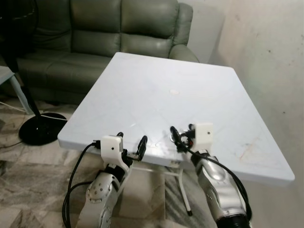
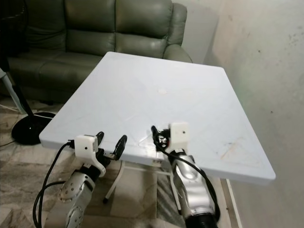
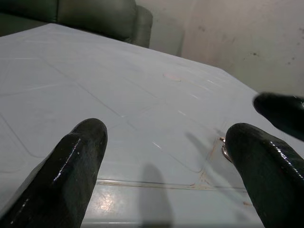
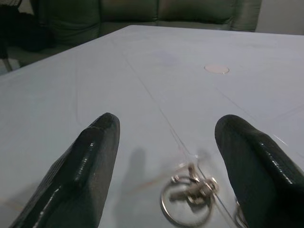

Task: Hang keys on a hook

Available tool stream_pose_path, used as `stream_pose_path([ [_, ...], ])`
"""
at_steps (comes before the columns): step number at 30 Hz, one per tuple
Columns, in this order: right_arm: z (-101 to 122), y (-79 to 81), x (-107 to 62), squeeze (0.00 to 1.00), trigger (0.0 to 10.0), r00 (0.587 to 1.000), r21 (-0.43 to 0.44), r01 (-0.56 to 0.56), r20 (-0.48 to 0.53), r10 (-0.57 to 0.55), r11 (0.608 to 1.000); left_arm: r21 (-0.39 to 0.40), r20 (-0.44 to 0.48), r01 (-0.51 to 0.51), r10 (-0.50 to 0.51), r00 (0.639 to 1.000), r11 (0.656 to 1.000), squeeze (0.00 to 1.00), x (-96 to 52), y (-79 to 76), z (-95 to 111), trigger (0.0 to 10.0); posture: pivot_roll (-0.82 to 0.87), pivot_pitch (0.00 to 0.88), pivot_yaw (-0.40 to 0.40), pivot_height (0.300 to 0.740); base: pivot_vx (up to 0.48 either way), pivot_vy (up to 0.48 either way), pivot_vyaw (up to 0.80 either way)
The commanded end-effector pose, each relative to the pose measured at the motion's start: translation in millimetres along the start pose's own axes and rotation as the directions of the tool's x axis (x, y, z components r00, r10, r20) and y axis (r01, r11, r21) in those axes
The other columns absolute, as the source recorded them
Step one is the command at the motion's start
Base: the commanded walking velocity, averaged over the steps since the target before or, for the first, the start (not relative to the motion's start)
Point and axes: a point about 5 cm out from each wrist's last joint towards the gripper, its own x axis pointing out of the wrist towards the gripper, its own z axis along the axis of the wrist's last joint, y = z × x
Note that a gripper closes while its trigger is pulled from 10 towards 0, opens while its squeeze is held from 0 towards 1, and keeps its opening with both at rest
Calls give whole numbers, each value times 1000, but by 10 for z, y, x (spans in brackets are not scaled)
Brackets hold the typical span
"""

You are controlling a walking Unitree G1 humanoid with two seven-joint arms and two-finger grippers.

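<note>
A bunch of keys on a silver ring (image 4: pixel 187 199) lies flat on the white table (image 1: pixel 156 90), close to its near edge. My right gripper (image 1: pixel 180 135) hovers low over that edge, open, its two black fingers (image 4: pixel 92 161) standing either side of the keys without touching them. An edge of the key ring (image 3: pixel 224 151) also shows in the left wrist view, beside one finger. My left gripper (image 1: pixel 130 141) is held open at the table's front edge, left of the right one, with nothing between its fingers.
A green leather sofa (image 1: pixel 109 33) stands right behind the table. A black round fan base (image 1: pixel 40 128) rests on the tiled floor at the left. A pale wall (image 1: pixel 270 57) runs close along the table's right side. White table legs (image 1: pixel 183 190) stand beneath the front edge.
</note>
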Motion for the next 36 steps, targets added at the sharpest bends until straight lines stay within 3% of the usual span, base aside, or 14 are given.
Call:
stream_pose_path([
  [1, -10, -38, 21, 0, 10000, 999, -8, 41, -21, -41, 999, -5, 8, 12, -12, 1000, 1000, 0, 16, -69, 24, 10000, 30, 32, -108, 740, 0, 0, 0],
  [9, 56, 16, 204, 0, 10000, 985, 17, 159, -71, -158, 987, -12, 15, 2, -1, 1000, 1000, 0, 27, -69, 37, 10000, 41, 23, -116, 740, 0, 0, 0],
  [13, 53, 21, 252, 0, 10000, 972, -14, 211, -99, -211, 977, -13, 18, -4, 4, 1000, 1000, 0, 26, -65, 41, 10000, 49, 19, -120, 740, 0, 0, 0],
  [23, -80, 90, 283, 0, 10000, 960, -85, 219, -162, -231, 972, -21, 18, -12, 12, 1000, 1000, 0, 18, -61, 55, 10000, 47, 37, -119, 740, 0, 0, 0],
  [36, -224, 148, 342, 0, 10000, 939, -62, 248, -228, -256, 967, -25, 16, -16, 17, 1000, 1000, 0, 25, -64, 64, 10000, 48, 48, -114, 740, 0, 0, 0],
])
